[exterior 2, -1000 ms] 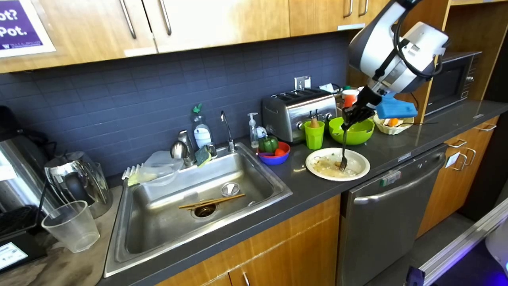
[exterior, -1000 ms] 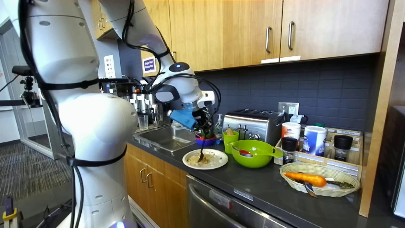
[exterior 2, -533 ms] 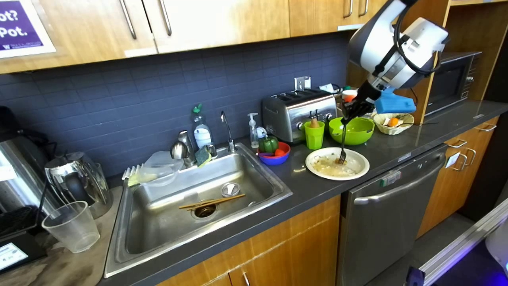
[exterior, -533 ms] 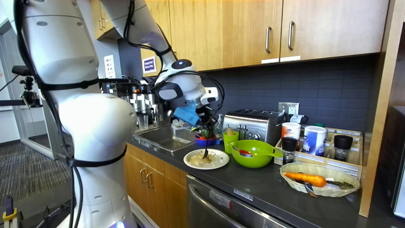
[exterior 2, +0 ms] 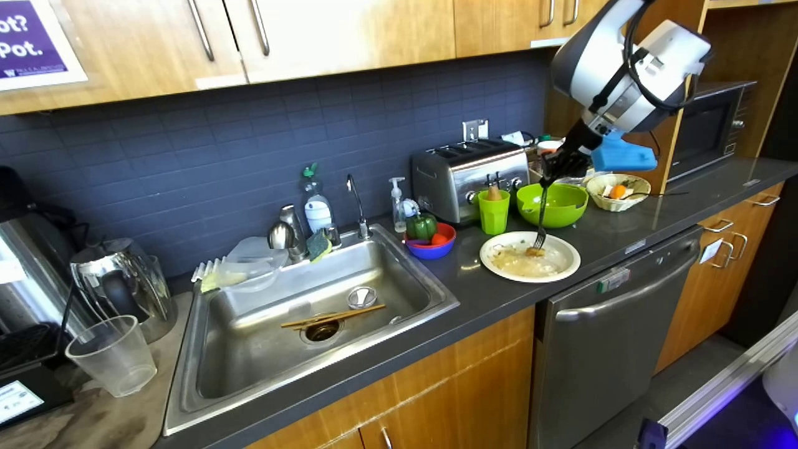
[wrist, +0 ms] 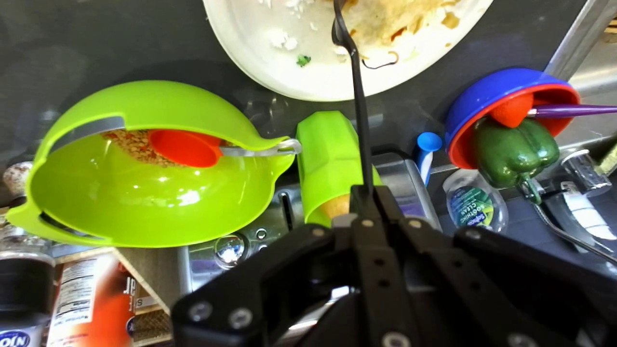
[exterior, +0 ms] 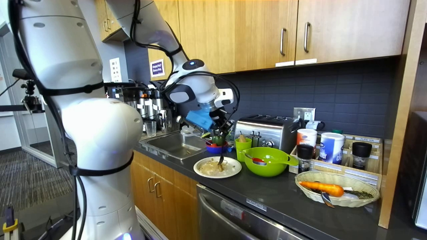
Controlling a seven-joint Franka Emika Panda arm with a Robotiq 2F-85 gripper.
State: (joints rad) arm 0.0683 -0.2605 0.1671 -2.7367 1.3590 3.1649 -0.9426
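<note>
Wrist view: the black gripper has its jaws pressed together, pinching the top end of a thin dark fork. The fork sticks out toward 12 o'clock and reaches over a white plate with messy yellow food on it. At 10 o'clock from the gripper is a bright green cup, and at 9 o'clock is a big green bowl. In that bowl a red scoop with a shiny handle lies by little brown bits. At 2 o'clock a red and blue bowl holds a green pepper.

In both exterior views the fork hangs almost straight up and down, with its prongs low, at about 1 o'clock from the middle of the plate. A brown food lump is right by the prongs; I cannot tell if they touch it. In an exterior view, a silver toaster stands at 11 o'clock from the plate, and the sink is between 8 and 9 o'clock with brown sticks in it. A blue block fixed to the robot's wrist sits at 2 o'clock from the gripper. In an exterior view, a basket sits near 3 o'clock from the plate, with an orange carrot in it.
</note>
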